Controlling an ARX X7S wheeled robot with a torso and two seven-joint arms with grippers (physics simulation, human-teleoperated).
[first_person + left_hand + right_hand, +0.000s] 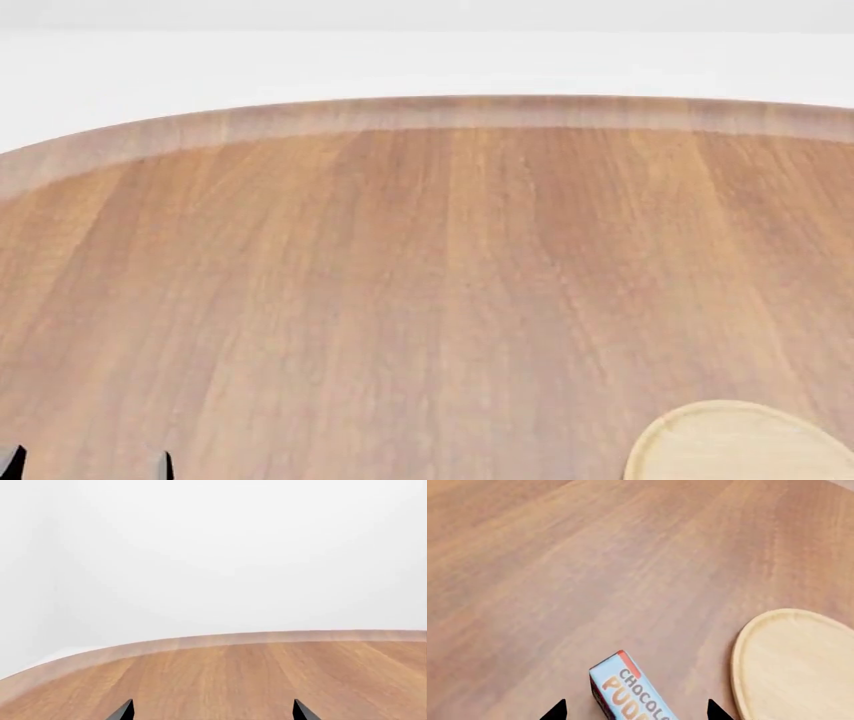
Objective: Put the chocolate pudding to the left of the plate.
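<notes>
The chocolate pudding (627,690) is a small box with a light blue top and a red edge. It lies on the wooden table between the spread fingertips of my right gripper (636,711), which is open and does not touch it. The plate (800,665), a pale wooden disc, lies flat on the table close beside the box. In the head view only part of the plate (741,445) shows, at the lower right, and the pudding and right gripper are out of view. My left gripper (213,712) is open and empty over bare table; its tips show at the head view's lower left (88,465).
The round wooden table (427,260) has a raised rim at its far edge (441,112), with white floor or wall beyond. The same rim shows in the left wrist view (220,640). No other objects show.
</notes>
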